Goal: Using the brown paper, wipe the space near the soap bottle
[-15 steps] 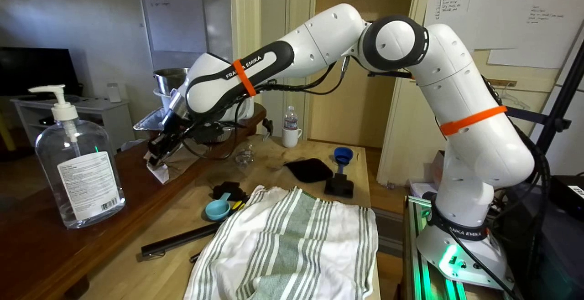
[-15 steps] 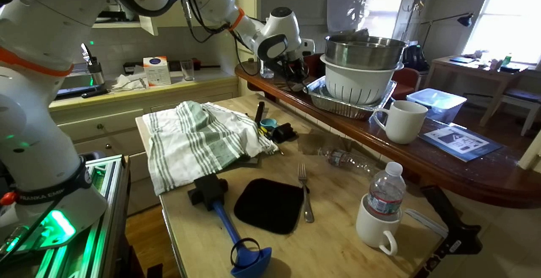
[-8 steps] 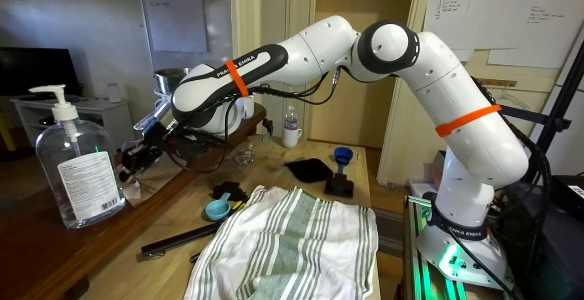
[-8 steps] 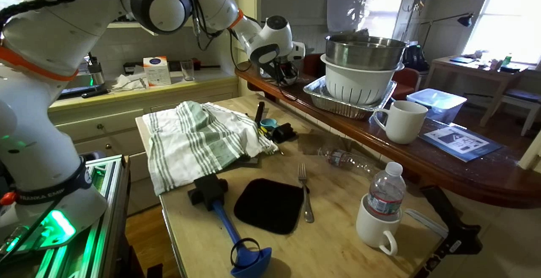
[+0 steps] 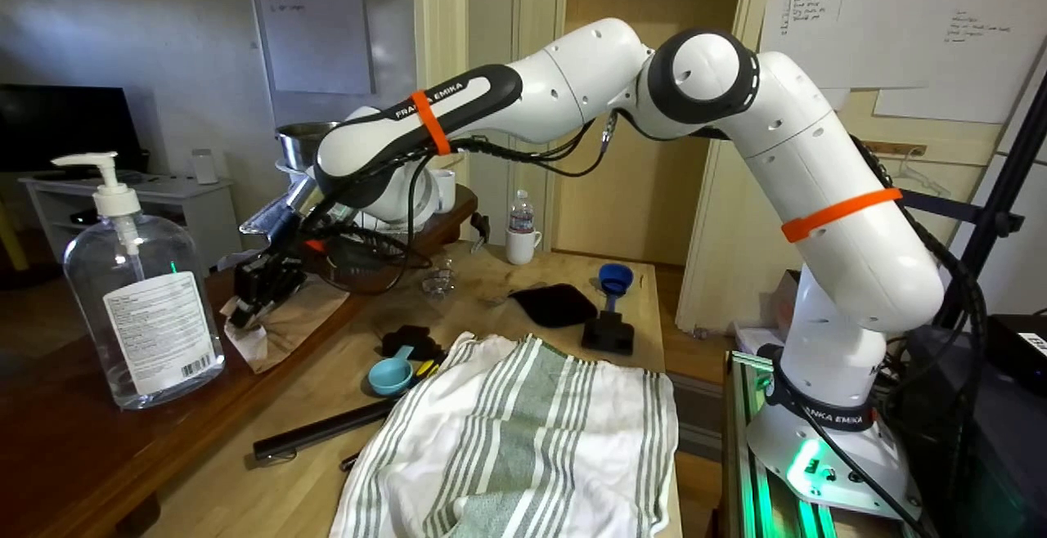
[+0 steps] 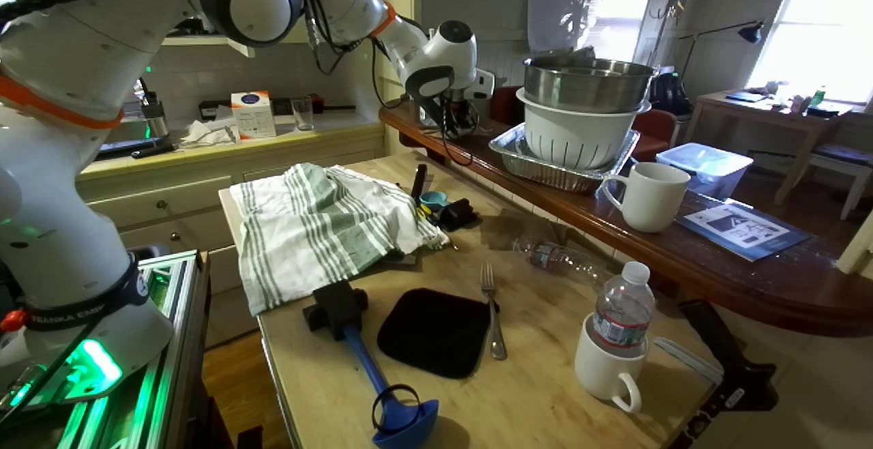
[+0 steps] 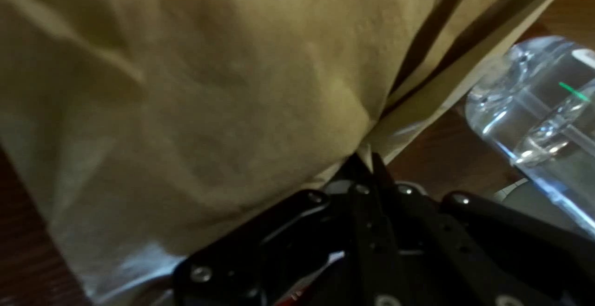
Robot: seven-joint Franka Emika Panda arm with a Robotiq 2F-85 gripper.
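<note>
The end effector (image 7: 365, 159) is drawn together on a pinched fold of the brown paper (image 7: 251, 92); the sheet spreads from that fold across the raised desk (image 5: 65, 440), just beside the soap bottle (image 5: 159, 309); whether paper and soap bottle touch cannot be told.

Hazards, by judgement: a wiping stroke carried too far toward the soap bottle may strike its base and tilt it, the cause being small clearance; the sheet may slip out or tear, the cause being a hold on one fold while the loose part drags on wood; the spot beside the soap bottle may be left unwiped, the cause being slack paper that rides up under too little downward pressure.

Containers: the soap bottle stands upright, clear and pump-topped, its fill level not readable; along the raised desk from the soap bottle, past the paper, a foil tray (image 6: 545, 175) holds a white colander (image 6: 580, 138), and a metal bowl (image 6: 586, 91) sits in the colander, its contents not identifiable; farther from the soap bottle than the tray, a white mug (image 6: 648, 200) stands with its interior hidden; on the lower desk (image 6: 535, 340), well apart from the soap bottle, a second mug (image 6: 603, 370) holds a small water bottle (image 6: 622, 306), cap up.
</note>
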